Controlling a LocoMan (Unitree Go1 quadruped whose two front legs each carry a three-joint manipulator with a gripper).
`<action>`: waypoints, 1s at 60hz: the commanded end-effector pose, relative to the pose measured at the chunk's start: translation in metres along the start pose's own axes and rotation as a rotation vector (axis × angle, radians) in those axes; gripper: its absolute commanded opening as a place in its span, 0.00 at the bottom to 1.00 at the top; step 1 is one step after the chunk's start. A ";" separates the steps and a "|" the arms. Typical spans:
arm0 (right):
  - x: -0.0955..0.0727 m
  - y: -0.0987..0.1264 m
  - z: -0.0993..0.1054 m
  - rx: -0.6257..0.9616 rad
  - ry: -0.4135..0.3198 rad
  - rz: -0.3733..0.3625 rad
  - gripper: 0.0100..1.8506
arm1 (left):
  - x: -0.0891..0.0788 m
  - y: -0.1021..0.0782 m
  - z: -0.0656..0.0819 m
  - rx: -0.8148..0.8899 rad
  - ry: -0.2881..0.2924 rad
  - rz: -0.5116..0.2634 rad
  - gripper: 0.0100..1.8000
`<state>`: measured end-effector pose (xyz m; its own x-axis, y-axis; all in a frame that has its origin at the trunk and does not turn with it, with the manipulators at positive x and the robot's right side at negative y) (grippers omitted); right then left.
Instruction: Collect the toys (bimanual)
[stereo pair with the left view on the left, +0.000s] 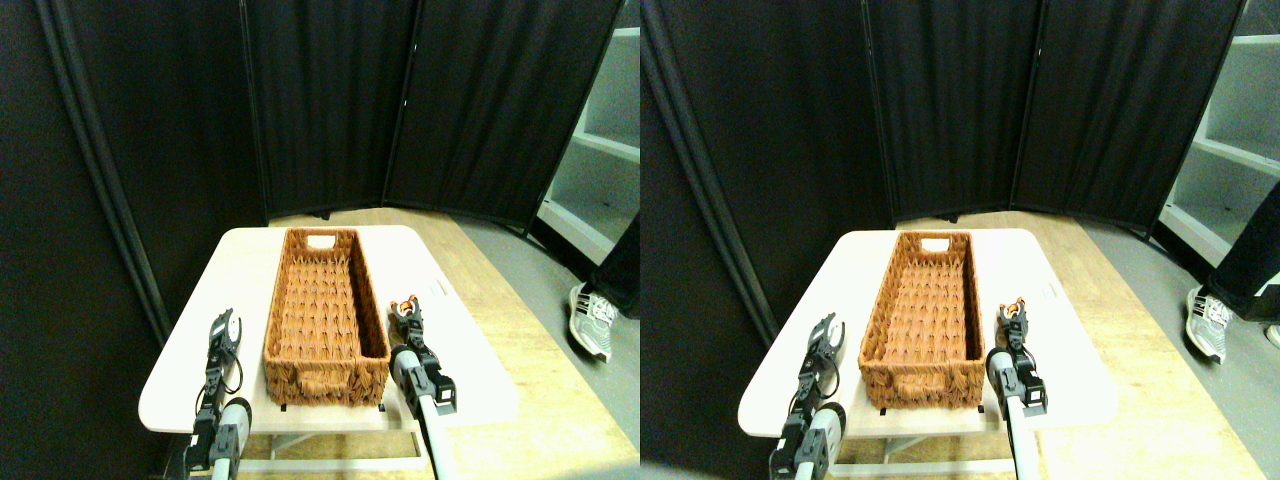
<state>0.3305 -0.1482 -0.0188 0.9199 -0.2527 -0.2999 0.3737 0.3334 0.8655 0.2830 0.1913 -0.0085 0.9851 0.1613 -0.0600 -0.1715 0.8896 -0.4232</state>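
So the long brown wicker basket (326, 318) is sitting lengthwise down the middle of a small white table (180, 385), and as far as I can see it's looking empty inside. Left gripper (226, 327) is hanging just off the basket's left side, near its front end, and something white is showing right at its tip, but it's too small for me to call it a toy or just part of the gripper. Can't tell if those fingers are wide or narrow either. Right gripper (406, 313) is sitting just off the basket's right side, and there's a bit of orange and black (404, 305) poking out at its tip, which looks like the striped tiger, pinched between the fingers. I'm not spotting any other toys lying on the table around the basket. Beyond the basket a dark curtain is hanging, and off to the basket's right someone's sneaker (592, 318) is planted on the floor.
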 end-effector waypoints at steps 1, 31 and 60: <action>-0.008 0.011 0.003 -0.016 0.009 0.051 0.00 | 0.000 -0.006 0.006 -0.016 -0.045 -0.052 0.04; -0.040 0.060 0.017 -0.086 0.137 0.196 0.00 | -0.007 -0.005 0.007 0.000 -0.058 -0.058 0.03; -0.064 0.118 -0.009 -0.107 0.282 0.311 0.00 | -0.015 -0.001 0.006 -0.005 -0.066 -0.066 0.01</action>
<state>0.3175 -0.0945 0.0816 0.9729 0.0965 -0.2102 0.1406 0.4747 0.8688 0.2680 0.1918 -0.0153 0.9886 0.1443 -0.0436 -0.1491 0.8926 -0.4254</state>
